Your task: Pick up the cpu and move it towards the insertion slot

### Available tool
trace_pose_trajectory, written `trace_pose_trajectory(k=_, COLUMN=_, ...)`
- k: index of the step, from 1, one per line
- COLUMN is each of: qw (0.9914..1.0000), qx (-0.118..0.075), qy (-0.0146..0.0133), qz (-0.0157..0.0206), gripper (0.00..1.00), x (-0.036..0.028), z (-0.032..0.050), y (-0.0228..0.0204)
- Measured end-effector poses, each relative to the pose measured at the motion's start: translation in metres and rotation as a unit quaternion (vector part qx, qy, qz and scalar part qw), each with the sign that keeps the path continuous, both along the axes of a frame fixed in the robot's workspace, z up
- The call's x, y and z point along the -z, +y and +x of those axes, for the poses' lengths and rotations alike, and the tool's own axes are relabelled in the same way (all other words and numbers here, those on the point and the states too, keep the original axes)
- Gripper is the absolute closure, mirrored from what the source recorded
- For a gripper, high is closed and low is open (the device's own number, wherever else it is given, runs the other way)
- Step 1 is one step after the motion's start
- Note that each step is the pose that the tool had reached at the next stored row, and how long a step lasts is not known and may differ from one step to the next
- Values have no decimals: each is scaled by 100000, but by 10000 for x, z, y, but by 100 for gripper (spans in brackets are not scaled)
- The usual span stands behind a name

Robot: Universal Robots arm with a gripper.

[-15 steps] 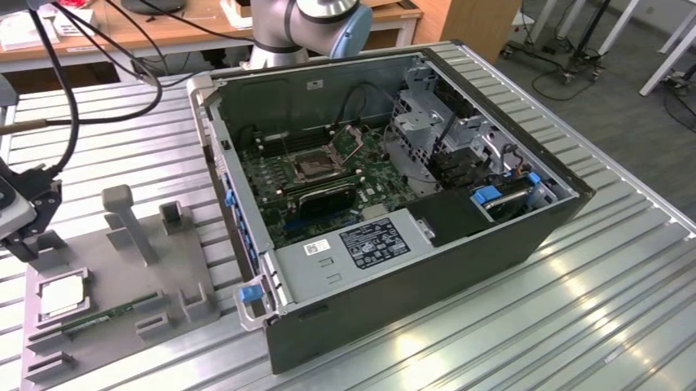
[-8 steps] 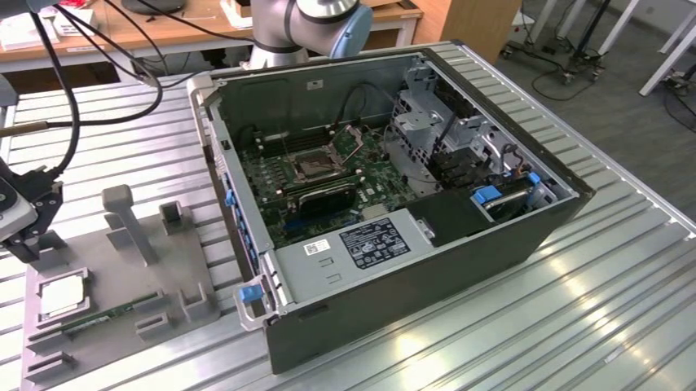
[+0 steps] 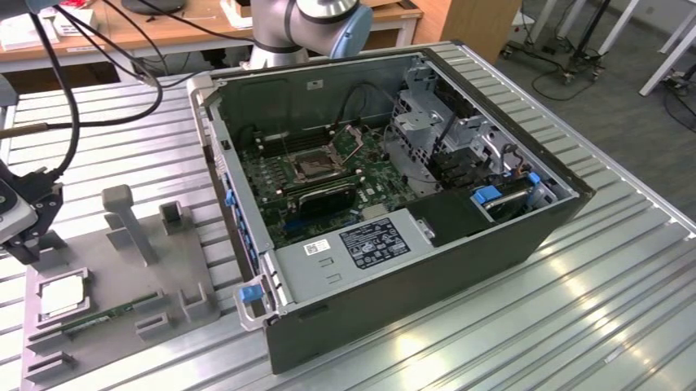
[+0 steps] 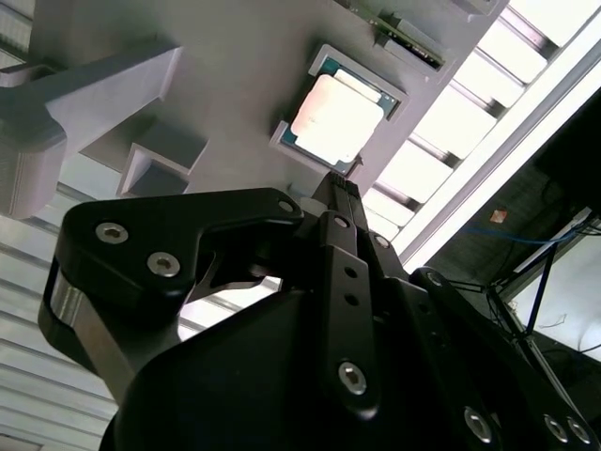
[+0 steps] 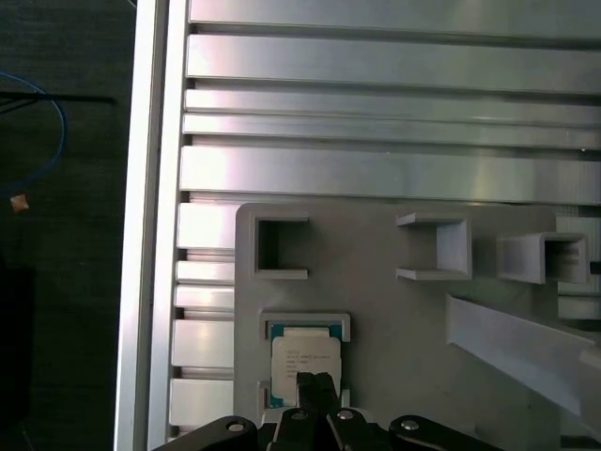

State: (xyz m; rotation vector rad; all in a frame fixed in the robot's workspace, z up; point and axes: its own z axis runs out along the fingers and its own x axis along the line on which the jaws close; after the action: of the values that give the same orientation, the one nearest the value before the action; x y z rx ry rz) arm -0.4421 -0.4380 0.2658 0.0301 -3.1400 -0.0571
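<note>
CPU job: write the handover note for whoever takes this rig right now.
Tool: shut, holding nothing, poised directly over the cpu in the first wrist view.
Cpu: lies flat in its square nest on the grey holder plate, outside the computer case.
Insertion slot: on the board inside the open case, to the exterior view's right of the plate.
Done: tool is lined up over the cpu.
Left: cpu not yet gripped, lifted or moved toward the slot.
</note>
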Motion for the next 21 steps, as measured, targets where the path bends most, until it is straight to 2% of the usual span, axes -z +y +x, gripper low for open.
trace_pose_trajectory(k=12, qw=100000, qx=1, qy=-2, qz=0, gripper=89, x=0, z=0, y=-62)
trace_pose_trajectory(k=21, qw=100000, qx=3, qy=-7, qz=6, gripper=89, x=20, z=0, y=-64)
